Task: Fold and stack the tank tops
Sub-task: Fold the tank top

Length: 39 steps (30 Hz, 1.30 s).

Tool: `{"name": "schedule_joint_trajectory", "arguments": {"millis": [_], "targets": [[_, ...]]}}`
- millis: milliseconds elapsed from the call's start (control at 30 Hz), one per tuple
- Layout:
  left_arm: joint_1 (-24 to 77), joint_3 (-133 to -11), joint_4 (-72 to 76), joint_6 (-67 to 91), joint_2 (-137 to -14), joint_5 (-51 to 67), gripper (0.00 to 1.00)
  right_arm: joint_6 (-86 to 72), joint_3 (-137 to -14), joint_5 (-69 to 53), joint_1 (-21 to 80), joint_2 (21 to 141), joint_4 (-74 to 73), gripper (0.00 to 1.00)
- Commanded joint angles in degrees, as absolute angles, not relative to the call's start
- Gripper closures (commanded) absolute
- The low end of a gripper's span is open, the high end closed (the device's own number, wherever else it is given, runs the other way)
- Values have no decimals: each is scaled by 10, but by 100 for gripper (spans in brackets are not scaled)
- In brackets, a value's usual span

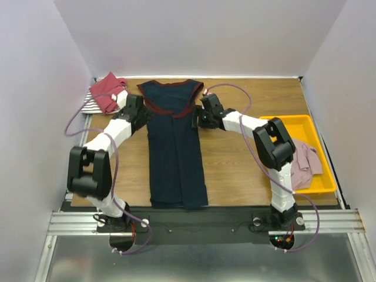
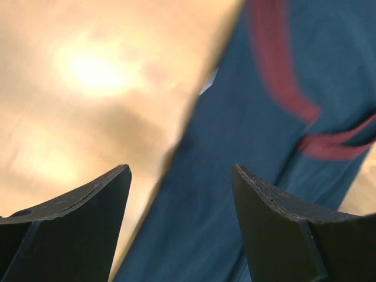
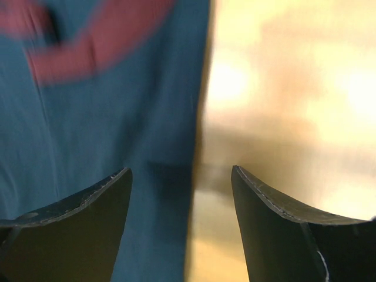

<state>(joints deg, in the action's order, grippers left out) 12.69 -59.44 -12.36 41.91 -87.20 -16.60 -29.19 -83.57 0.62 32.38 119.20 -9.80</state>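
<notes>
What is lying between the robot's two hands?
The navy tank top lies on the table between the left gripper and the right gripper, both open at its side edges. The top external view shows it best.

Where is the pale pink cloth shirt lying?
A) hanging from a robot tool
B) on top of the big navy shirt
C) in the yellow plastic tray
C: the pale pink cloth shirt lies crumpled inside the yellow plastic tray, over on the right, away from both tools.

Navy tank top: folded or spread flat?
Partly folded: the navy tank top lies as a long narrow strip, side edges overlapping down its middle.
</notes>
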Motion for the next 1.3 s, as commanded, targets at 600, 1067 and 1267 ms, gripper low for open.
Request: {"name": "schedule_joint_trajectory", "arguments": {"millis": [600,1067,1267], "targets": [[83,-904,-117,274,-1213,-42,45,-238,-1115,94,311,1401,-115,55],[170,-971,-77,320,-1266,-42,75,-192,-1091,236,274,1380,-119,86],[179,-1047,-83,352,-1300,-42,75,-163,-1125,234,236,1393,-120,82]]}}
